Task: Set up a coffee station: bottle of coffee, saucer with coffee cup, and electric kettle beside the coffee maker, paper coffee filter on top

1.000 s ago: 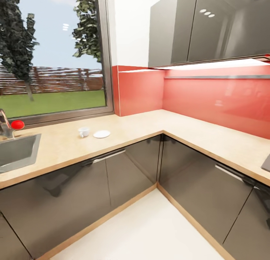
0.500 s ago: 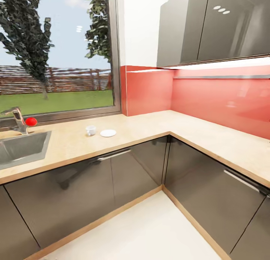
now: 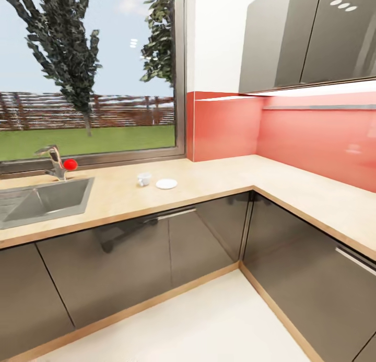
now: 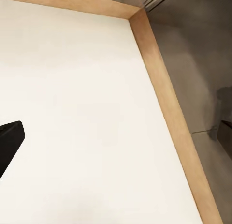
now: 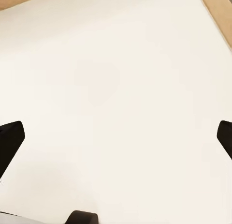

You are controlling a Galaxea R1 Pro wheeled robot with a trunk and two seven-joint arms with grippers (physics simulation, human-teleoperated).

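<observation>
Listing by view, head cam first. Kitchen countertop: L-shaped, beige wood-grain, over glossy grey cabinet fronts. Coffee cup: white, upright, on the run under the window, about mid-depth. Saucer: white, flat, just beside the cup on the corner side, not touching it; cup not on saucer. Sink: steel, inset toward the left end of that run. Faucet w/ red knob at the sink's back edge. Red backsplash along the other run, grey wall cabinets above. Nothing stands btwn cup, saucer and the front edge.

Left wrist cam: white floor, wood plinth strip, grey cabinet front beyond. Two dark fingertips far apart at opposite frame edges; left gripper's spread is wide.

Right wrist cam: white floor. Right gripper: fingertips far apart at opposite frame edges, wide, holding nothing.
</observation>
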